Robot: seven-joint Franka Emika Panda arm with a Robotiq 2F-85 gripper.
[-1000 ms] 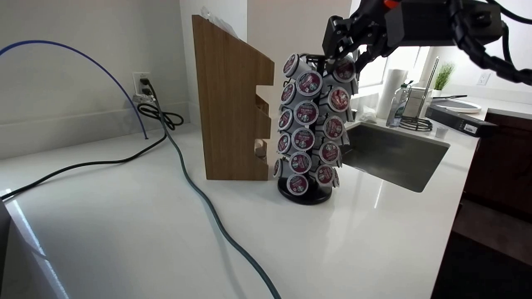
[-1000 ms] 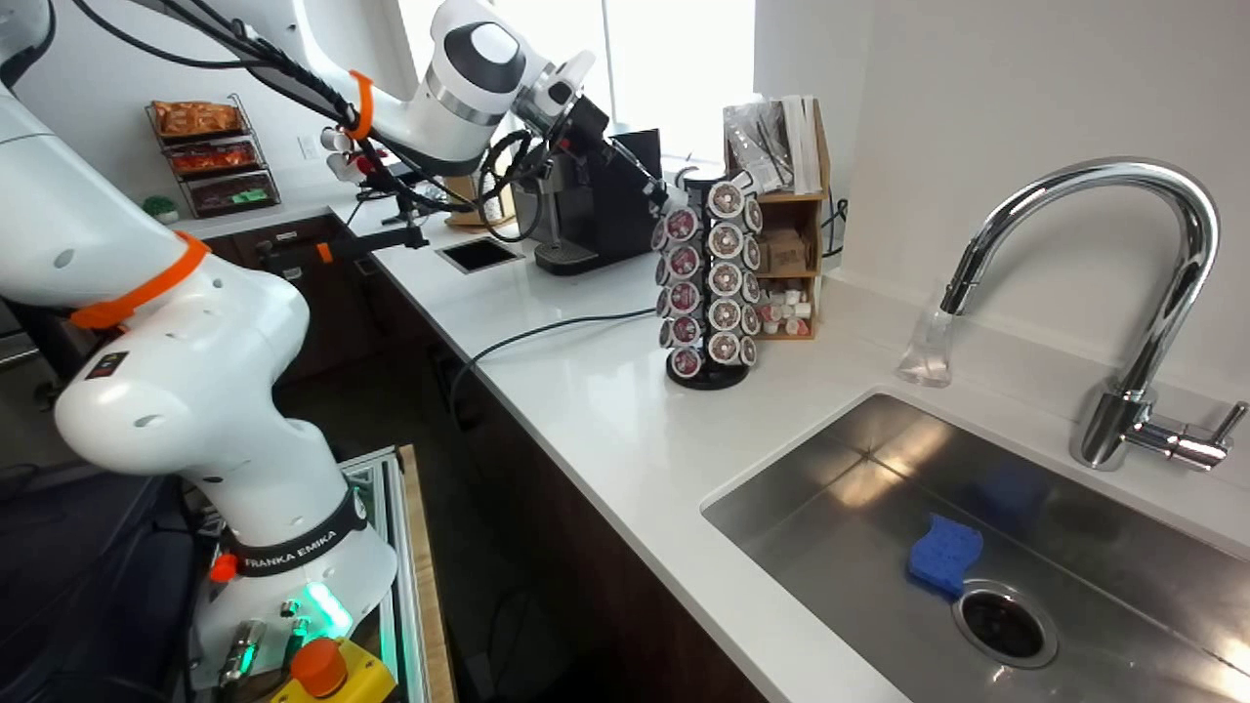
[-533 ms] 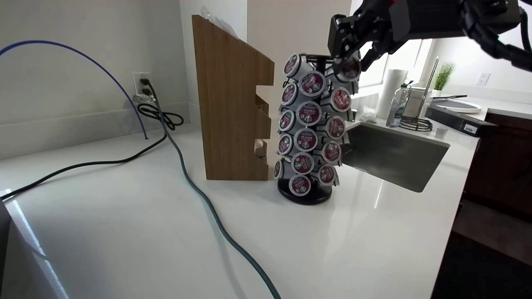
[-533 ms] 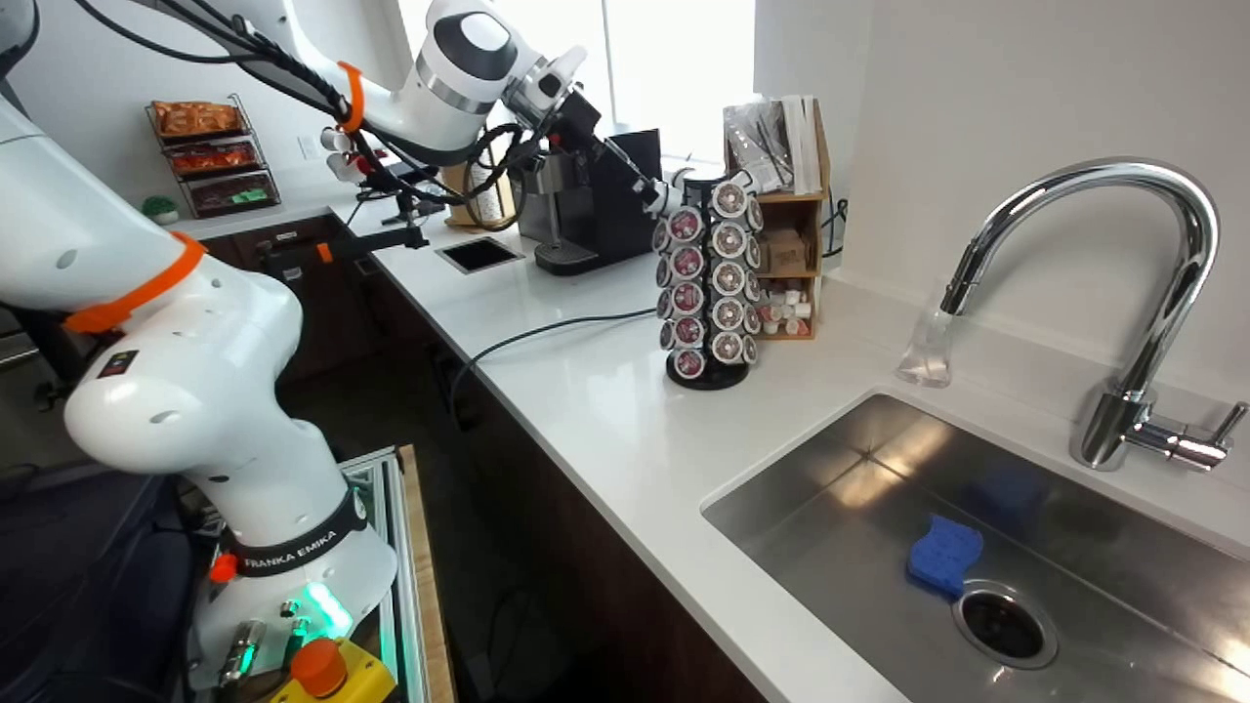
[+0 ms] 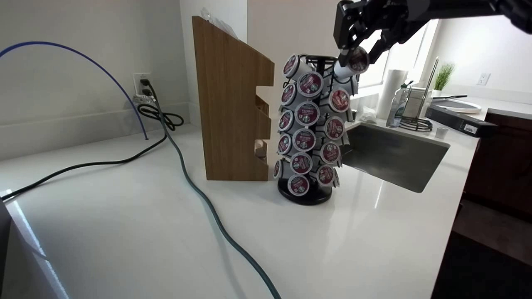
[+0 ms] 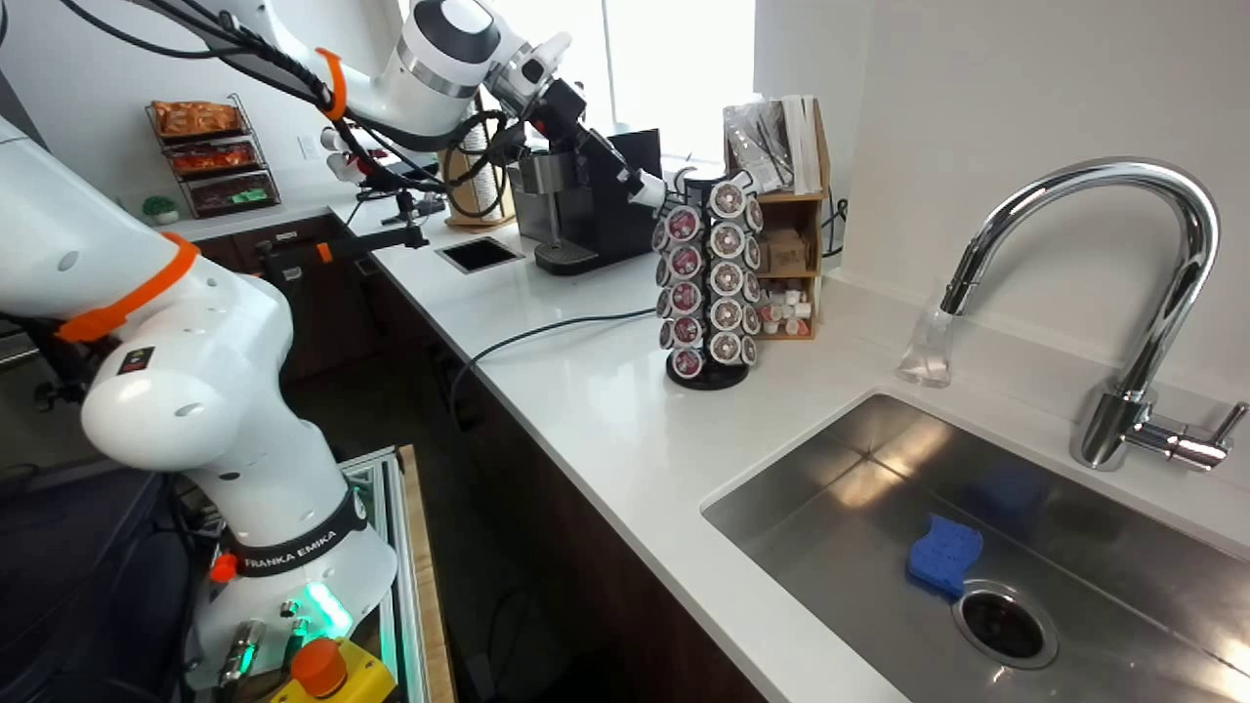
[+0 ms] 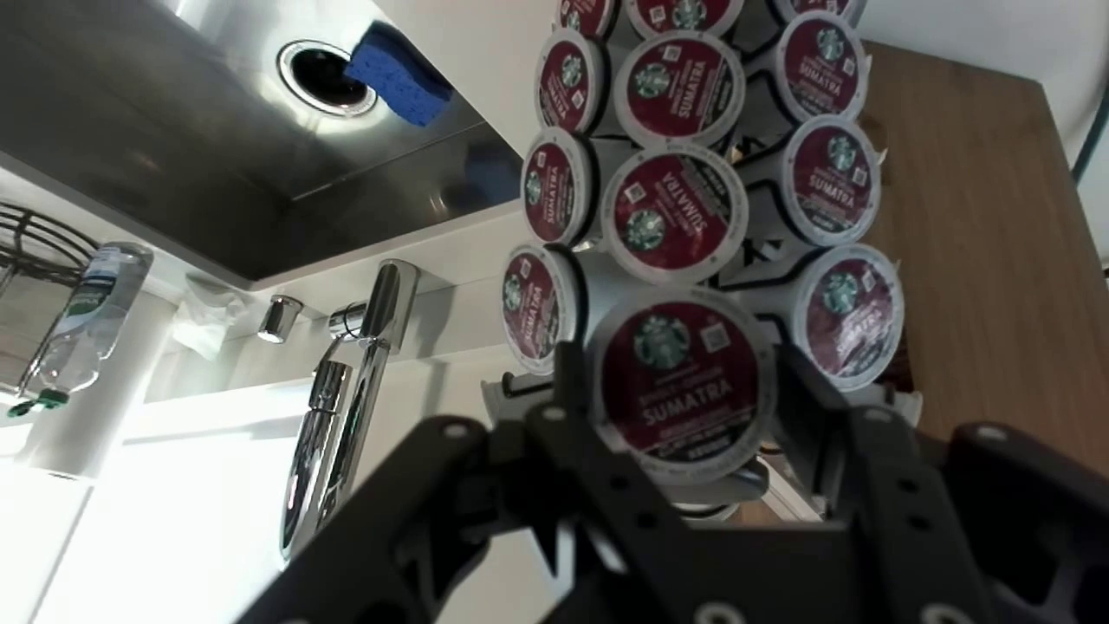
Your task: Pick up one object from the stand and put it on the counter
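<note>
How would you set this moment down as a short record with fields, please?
Pincer: shut on a coffee pod
Held lid: dark red, reads SUMATRA
Held pod: near the top of the black wire stand; touching or apart, unclear
Stand: upright on the white counter, carrying many other pods
Sink: blue sponge near the drain
Left to do: set it on the counter

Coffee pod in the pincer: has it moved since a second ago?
Yes: in an exterior view, the coffee pod has moved up and to the picture's right, away from the wooden block.
</note>
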